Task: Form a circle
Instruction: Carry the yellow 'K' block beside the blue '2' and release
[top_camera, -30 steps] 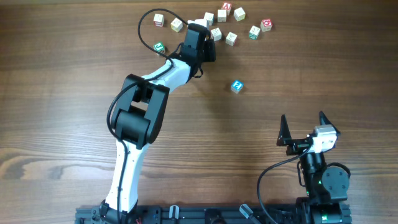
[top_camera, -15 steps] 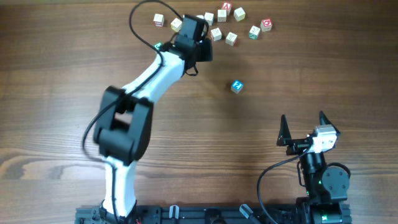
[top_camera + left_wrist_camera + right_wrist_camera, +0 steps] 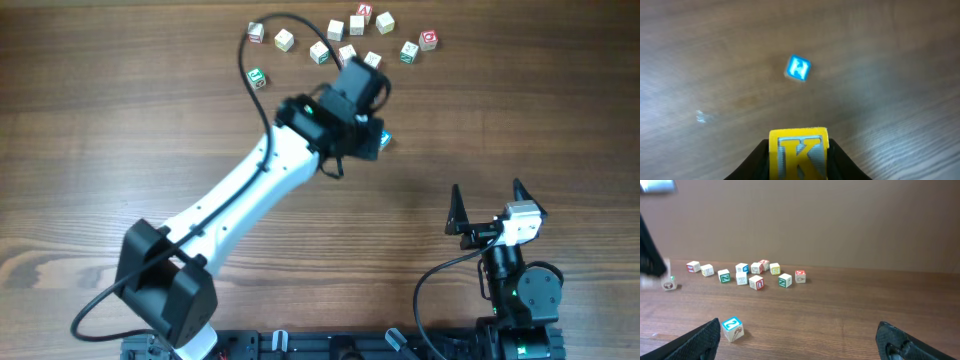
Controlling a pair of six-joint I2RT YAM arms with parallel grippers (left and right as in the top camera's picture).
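Note:
In the left wrist view my left gripper [image 3: 799, 156] is shut on a yellow cube [image 3: 799, 150] printed with a "K", black fingers pressing both its sides. On the wood ahead of it lies a blue-faced cube [image 3: 799, 68]. From overhead, the left gripper [image 3: 362, 128] hovers over the table's middle and partly covers that blue-faced cube [image 3: 384, 141]. Several small cubes [image 3: 347, 53] lie in a loose arc at the back, with a green-printed one [image 3: 256, 76] apart on the left. My right gripper [image 3: 490, 205] stands open near the front right with nothing between its fingers.
The right wrist view shows the blue-faced cube [image 3: 732, 328] just beyond the right gripper's left finger [image 3: 707, 336], and the row of cubes [image 3: 756, 282] further back. The left arm [image 3: 240, 205] crosses the table diagonally from the front left.
The left arm has swung from the cube cluster at the back towards the right and the front, carrying the yellow cube to the blue-faced cube. The right arm has not moved.

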